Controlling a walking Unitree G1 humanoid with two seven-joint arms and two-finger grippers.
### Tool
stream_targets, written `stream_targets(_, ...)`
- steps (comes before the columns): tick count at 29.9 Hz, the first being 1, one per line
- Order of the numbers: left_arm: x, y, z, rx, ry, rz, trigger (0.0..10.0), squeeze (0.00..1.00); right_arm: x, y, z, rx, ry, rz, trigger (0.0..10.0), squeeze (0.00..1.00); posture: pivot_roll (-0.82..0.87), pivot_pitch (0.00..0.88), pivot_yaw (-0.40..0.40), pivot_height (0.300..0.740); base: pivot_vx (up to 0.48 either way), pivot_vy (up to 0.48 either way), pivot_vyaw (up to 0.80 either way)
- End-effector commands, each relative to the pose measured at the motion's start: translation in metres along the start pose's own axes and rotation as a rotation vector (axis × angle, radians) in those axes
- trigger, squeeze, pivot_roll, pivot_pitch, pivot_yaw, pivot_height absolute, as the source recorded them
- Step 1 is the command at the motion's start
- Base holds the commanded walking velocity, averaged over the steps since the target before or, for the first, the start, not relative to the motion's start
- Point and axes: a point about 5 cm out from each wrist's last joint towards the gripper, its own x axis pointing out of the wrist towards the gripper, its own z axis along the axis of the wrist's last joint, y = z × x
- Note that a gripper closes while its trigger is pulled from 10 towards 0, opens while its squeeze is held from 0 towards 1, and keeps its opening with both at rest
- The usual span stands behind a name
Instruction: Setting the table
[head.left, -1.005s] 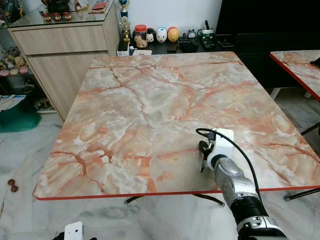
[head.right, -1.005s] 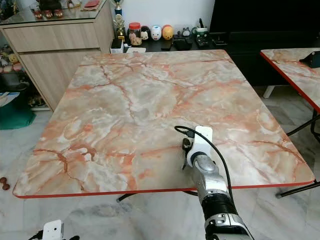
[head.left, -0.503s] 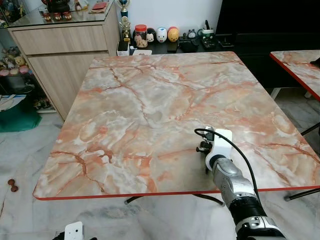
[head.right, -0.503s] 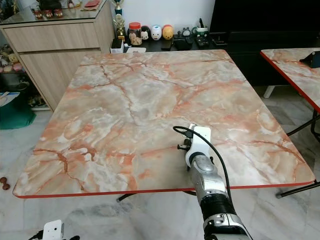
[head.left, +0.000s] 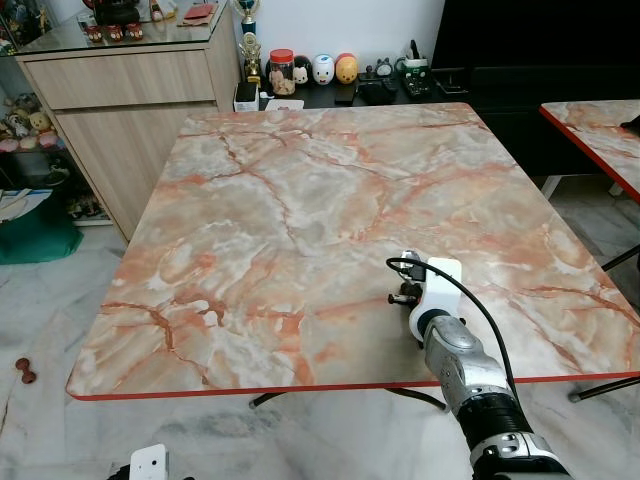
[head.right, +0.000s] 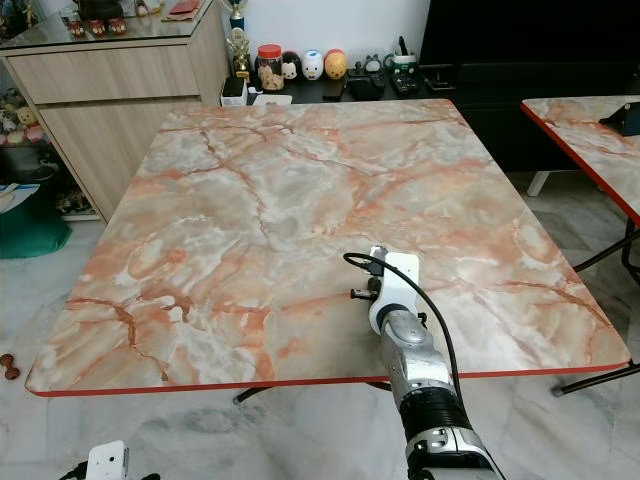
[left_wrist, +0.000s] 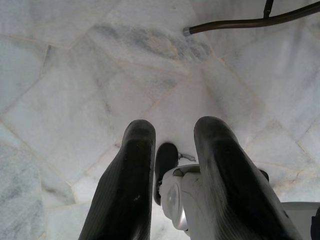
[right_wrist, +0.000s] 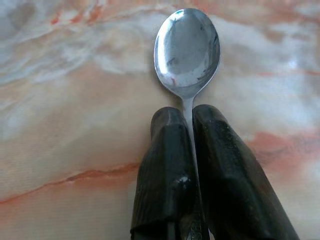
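Note:
A marble-patterned table (head.left: 300, 200) with a red edge stands in front of me. My right gripper (head.left: 404, 292) hovers low over its near right part, and its fingers (right_wrist: 167, 150) are shut on the thin handle of a metal spoon (right_wrist: 187, 50). The spoon's bowl points out past the fingertips, just above or on the tabletop; I cannot tell which. My left gripper (left_wrist: 172, 132) hangs idle below the table's height over the pale marble floor, open with nothing between its fingers.
A wooden sideboard (head.left: 130, 80) stands at the back left, with a low dark shelf of figurines (head.left: 320, 70) beside it. A second table (head.left: 600, 130) is at the right. A green bin (head.left: 40, 235) sits on the floor at the left. A table foot (left_wrist: 240, 22) crosses the floor.
My right wrist has turned and shifted slightly left over the table, still holding the spoon. The left arm has not moved.

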Motion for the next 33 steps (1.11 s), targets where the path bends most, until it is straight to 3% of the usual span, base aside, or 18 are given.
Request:
stream_targets(1, 0.0, 0.0, -0.003, 0.017, 0.019, -0.003, 10.0, 0.0, -0.001, 0.001, 0.006, -0.017, -0.043, 0.002, 10.0, 0.0, -0.1, 0.0, 0.023, 0.74, 0.0, 0.0, 0.0)
stream_targets(2, 0.0, 0.0, -0.003, 0.018, 0.02, -0.003, 10.0, 0.0, -0.002, 0.0, 0.012, -0.012, -0.092, -0.003, 10.0, 0.0, -0.11, 0.0, 0.024, 0.74, 0.0, 0.0, 0.0)
stream_targets(7, 0.0, 0.0, -0.003, 0.021, 0.021, -0.003, 10.0, 0.0, -0.004, 0.001, 0.018, -0.017, -0.139, 0.005, 10.0, 0.0, -0.11, 0.0, 0.023, 0.74, 0.0, 0.0, 0.0)
stream_targets(15, 0.0, 0.001, -0.003, 0.028, 0.024, 0.004, 10.0, 0.0, -0.033, 0.007, 0.038, -0.23, -0.407, 0.088, 10.0, 0.0, -0.11, 0.0, 0.024, 0.74, 0.0, 0.0, 0.0)
stream_targets(17, 0.0, 0.001, -0.003, 0.03, 0.026, 0.002, 10.0, 0.0, -0.038, 0.005, 0.04, -0.233, -0.456, 0.085, 10.0, 0.0, -0.12, 0.0, 0.024, 0.74, 0.0, 0.0, 0.0)
stream_targets(28, -0.001, 0.002, -0.003, 0.055, 0.028, 0.001, 10.0, 0.0, -0.061, 0.011, 0.048, -0.302, -0.651, 0.118, 10.0, 0.0, -0.12, 0.0, 0.036, 0.74, 0.0, 0.0, 0.0)
stream_targets(33, -0.001, 0.003, -0.004, 0.082, 0.039, -0.016, 10.0, 0.0, -0.068, 0.022, 0.044, -0.315, -0.654, 0.165, 10.0, 0.0, -0.13, 0.0, 0.043, 0.74, 0.0, 0.0, 0.0)
